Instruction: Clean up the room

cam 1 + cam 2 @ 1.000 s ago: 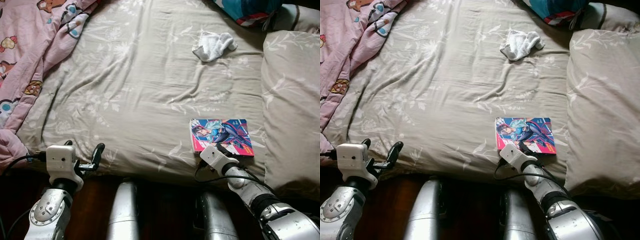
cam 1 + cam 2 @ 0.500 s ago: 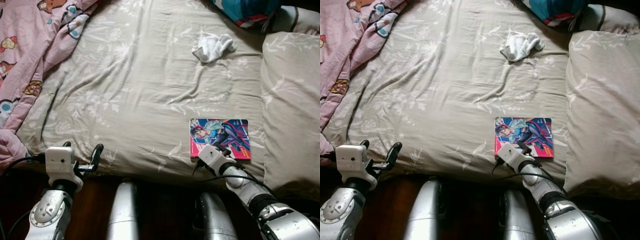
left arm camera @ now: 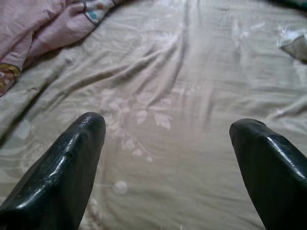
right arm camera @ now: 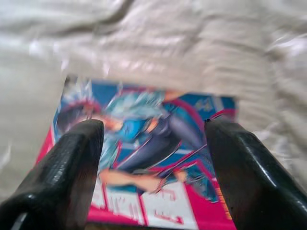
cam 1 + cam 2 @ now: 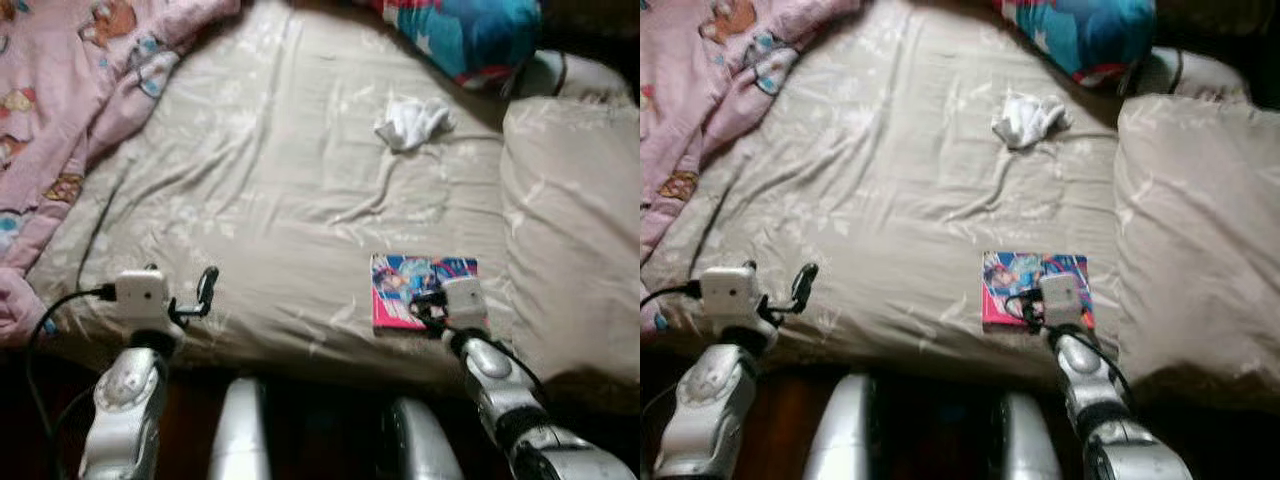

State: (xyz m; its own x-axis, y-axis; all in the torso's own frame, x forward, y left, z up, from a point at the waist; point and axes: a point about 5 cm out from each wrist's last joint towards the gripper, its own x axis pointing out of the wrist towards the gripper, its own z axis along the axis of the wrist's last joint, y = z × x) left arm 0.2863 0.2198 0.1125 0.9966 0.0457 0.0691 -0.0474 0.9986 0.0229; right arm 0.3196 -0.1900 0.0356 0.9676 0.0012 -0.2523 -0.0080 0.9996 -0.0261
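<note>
A comic book [image 5: 422, 290] lies flat on the bed [image 5: 290, 190], near the front edge and toward the right, just left of the big pillow [image 5: 570, 220]. Its cover is glossy, pink at the border, with a blue and teal drawn figure; the shape is a thin rectangle. The right gripper [image 4: 153, 158] hangs low over the book's near part, its two black fingers [image 4: 72, 167] spread wide with the cover showing between them, gripping nothing. From the head views the white wrist block sits over the book's near right corner; whether the fingertips touch the cover cannot be told.

The sheet under the book is beige cloth with a faint pale leaf print, creased in long soft folds. Farther back, well apart from the book, a small white rag [image 5: 410, 122] lies crumpled. Beyond it, at the far right, sits a blue, teal and red cushion [image 5: 470, 35]. The pillow is covered in the same beige leafy cloth, plump and rounded.

A pink blanket [image 5: 70, 110] with cartoon animal prints is bunched along the left side of the bed.

The left gripper [image 3: 168, 158] is at the near left edge of the bed, fingers wide apart and empty, pointing across the bare sheet.
</note>
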